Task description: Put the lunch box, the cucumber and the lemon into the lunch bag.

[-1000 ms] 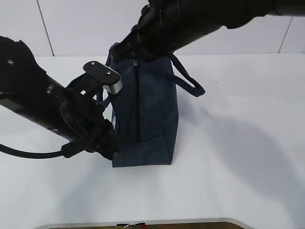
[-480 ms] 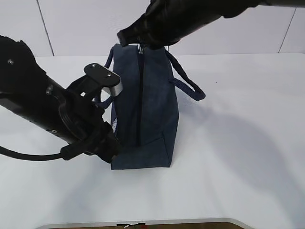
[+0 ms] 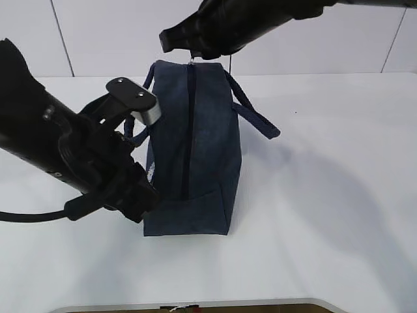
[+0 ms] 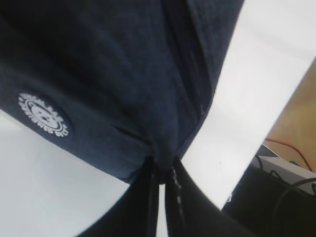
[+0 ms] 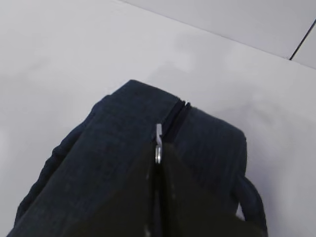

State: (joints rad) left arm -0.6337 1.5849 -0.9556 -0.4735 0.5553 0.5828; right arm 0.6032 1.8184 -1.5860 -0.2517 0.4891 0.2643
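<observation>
The dark navy lunch bag [image 3: 195, 150] lies on the white table with its zipper line closed along the top. My left gripper [image 4: 162, 175] is shut on a pinch of fabric at the bag's near corner [image 4: 163, 158]. My right gripper [image 5: 158, 163] is shut on the metal zipper pull [image 5: 158, 143] at the bag's far end; in the exterior view it sits at the far top of the bag [image 3: 192, 60]. One loop handle [image 3: 254, 111] hangs to the right. The lunch box, cucumber and lemon are out of view.
The white table [image 3: 326, 195] extends around the bag. A wall stands behind it. The table's near edge [image 3: 195, 305] is at the bottom. In the left wrist view, cables and a wooden floor [image 4: 291, 143] show beyond the table edge.
My right gripper has pulled the zipper pull toward the far end and the bag has stretched out straighter. My left arm has shifted slightly left and down, still holding the near corner.
</observation>
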